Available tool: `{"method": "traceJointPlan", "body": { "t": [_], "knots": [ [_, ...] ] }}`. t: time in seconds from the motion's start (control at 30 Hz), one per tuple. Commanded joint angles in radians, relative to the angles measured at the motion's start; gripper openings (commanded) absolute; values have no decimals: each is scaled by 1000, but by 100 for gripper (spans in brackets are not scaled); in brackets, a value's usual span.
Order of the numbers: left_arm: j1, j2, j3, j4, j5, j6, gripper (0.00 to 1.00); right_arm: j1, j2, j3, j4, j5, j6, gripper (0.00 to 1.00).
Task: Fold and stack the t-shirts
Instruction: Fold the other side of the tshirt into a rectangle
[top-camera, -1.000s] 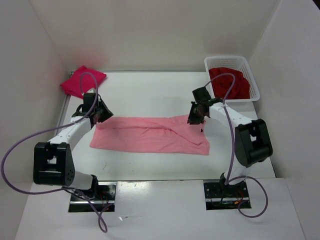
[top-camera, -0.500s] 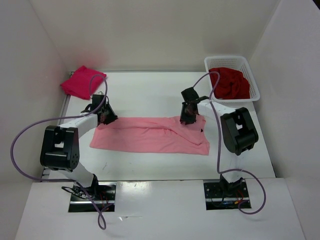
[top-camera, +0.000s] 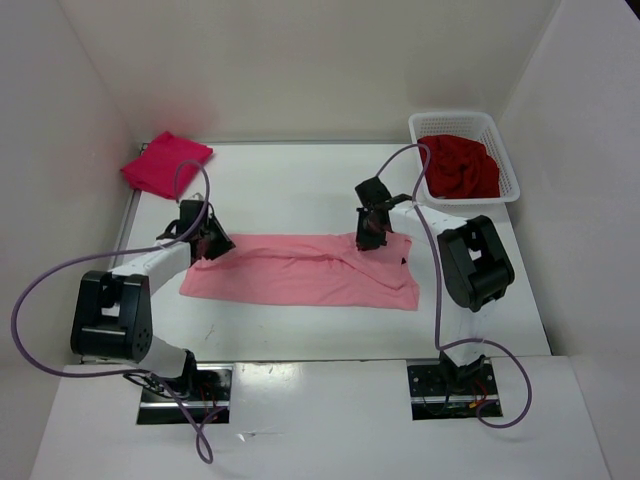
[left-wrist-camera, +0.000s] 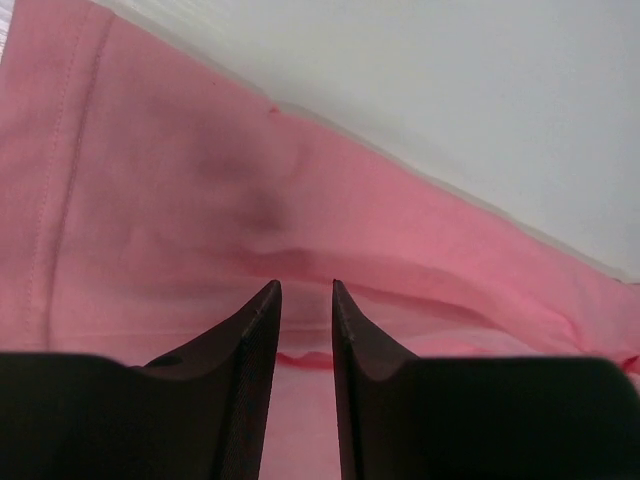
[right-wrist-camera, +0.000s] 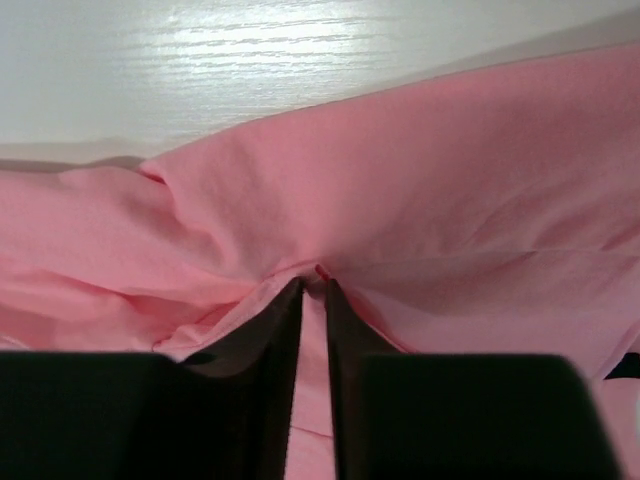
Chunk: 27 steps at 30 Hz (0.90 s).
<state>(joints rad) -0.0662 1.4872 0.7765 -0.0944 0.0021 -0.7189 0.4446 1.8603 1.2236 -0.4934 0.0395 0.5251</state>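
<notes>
The light pink t-shirt (top-camera: 300, 272) lies folded into a long band across the middle of the table. My left gripper (top-camera: 205, 243) is down on its far left corner; in the left wrist view (left-wrist-camera: 306, 285) the jaws stand a narrow gap apart with pink cloth (left-wrist-camera: 180, 200) between them. My right gripper (top-camera: 368, 238) is on the band's far edge right of the middle, shut on a puckered pinch of the shirt (right-wrist-camera: 313, 282). The crimson-magenta t-shirt (top-camera: 166, 162) lies folded at the far left. The dark red t-shirt (top-camera: 458, 167) sits crumpled in the basket.
The white lattice basket (top-camera: 512, 188) stands at the far right corner. White walls close in the table at the back and on both sides. Purple cables loop over both arms.
Both grippers have moved inward and down onto the pink shirt's far edge. The right gripper has shifted left and closed on the cloth.
</notes>
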Motion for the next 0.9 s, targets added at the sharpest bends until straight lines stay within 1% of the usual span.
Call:
{"method": "traceJointPlan", "body": {
  "t": [0.0, 0.07, 0.13, 0.17, 0.23, 0.33, 0.5, 0.57, 0.6, 0.63, 0.67, 0.73, 0.77, 0.8, 0.83, 0.87],
  "knots": [
    [0, -76, -20, 2, 29, -30, 35, 13, -9, 28, 33, -10, -4, 14],
    [0, -102, -29, -20, 38, -40, 35, 23, -48, 28, 14, -10, -4, 8],
    [0, -151, -29, -31, 38, -40, 35, 23, -84, 1, 0, -19, -4, 6],
    [0, -168, -29, -31, 38, -51, 36, 23, -129, -12, -1, -32, -4, 5],
    [0, -211, -39, -31, 29, -51, 36, 23, -174, -59, -10, -53, -4, 5],
    [0, -211, -30, -31, 29, -60, 37, 32, -252, -116, -43, -70, 21, 5],
    [0, -211, -29, -12, 38, -70, 37, 89, -367, -206, -63, -133, 93, 5],
    [0, -202, -29, -11, 47, -70, 37, 115, -388, -251, -63, -170, 124, 11],
    [0, -202, -29, -11, 47, -79, 37, 127, -407, -265, -73, -182, 134, 17],
    [0, -202, -20, -11, 47, -79, 38, 152, -418, -275, -73, -196, 145, 23],
    [0, -202, -20, -11, 47, -79, 38, 163, -430, -285, -86, -211, 157, 35],
    [0, -202, -11, -11, 47, -79, 38, 163, -472, -294, -124, -224, 158, 37],
    [0, -202, 0, -11, 47, -70, 38, 163, -483, -264, -146, -210, 112, 38],
    [0, -202, 0, -1, 47, -70, 38, 148, -483, -237, -171, -149, 89, 38],
    [0, -202, 10, -1, 47, -70, 38, 123, -483, -211, -186, -133, 64, 38],
    [0, -193, 21, -1, 56, -70, 38, 55, -468, -164, -186, -133, 24, 31]
  ]
}}
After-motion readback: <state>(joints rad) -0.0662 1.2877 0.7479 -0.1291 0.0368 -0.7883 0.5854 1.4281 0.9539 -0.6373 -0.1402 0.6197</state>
